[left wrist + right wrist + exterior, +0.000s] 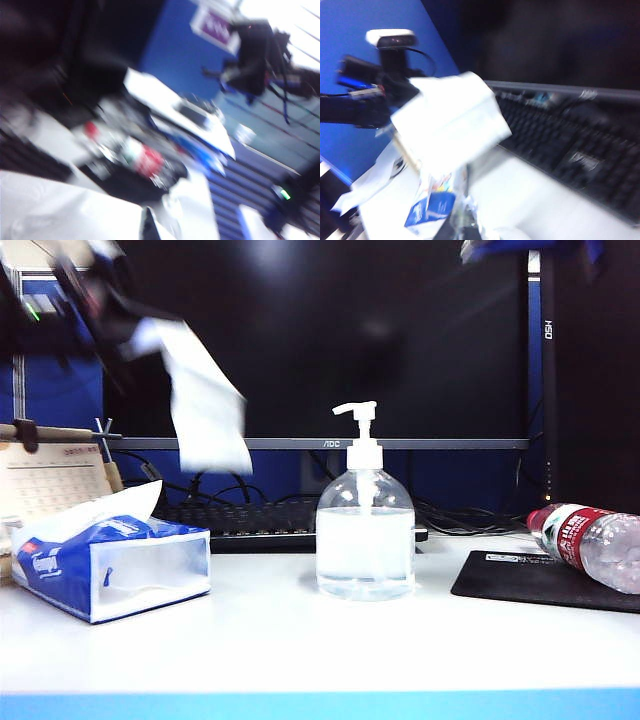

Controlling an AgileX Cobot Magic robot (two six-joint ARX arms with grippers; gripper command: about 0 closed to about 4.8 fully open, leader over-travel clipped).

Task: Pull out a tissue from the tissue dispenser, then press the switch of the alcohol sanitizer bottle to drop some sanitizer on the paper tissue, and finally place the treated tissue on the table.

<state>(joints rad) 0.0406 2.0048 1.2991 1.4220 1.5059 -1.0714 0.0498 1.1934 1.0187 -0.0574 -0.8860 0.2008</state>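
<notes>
The left hand [125, 335] sits high in the upper left of the exterior view, blurred and dark, its fingers pinched shut on the top corner of the tissue [208, 405]. The tissue hangs free below it as a long white sheet, tilted and smeared, its lower edge well above the bench [300, 640] and between the tissue dispenser [115, 565] and the alcohol sanitizer bottle [365, 540]. In the right wrist view the same sheet [452, 120] fills the centre of the frame, with the dark left hand [395, 92] at its upper left corner.

The right hand [530, 250] shows only as a blue and dark sliver at the top right edge of the exterior view, far above the bench; its fingers are closed and nothing can be seen in them.

The tissue dispenser lies at the lower left of the exterior view, a blue and white pack with white paper [90, 515] puffing from its top. The bottle stands upright at the centre, partly filled with clear liquid, its switch [358, 415] pointing its nozzle to the left. A black keyboard [260, 520] lies behind them under a monitor [380, 340]. At the right a red-labelled water bottle [595, 540] lies on its side on a black mouse pad [530, 580]. A desk calendar [50, 480] stands at the left edge.
</notes>
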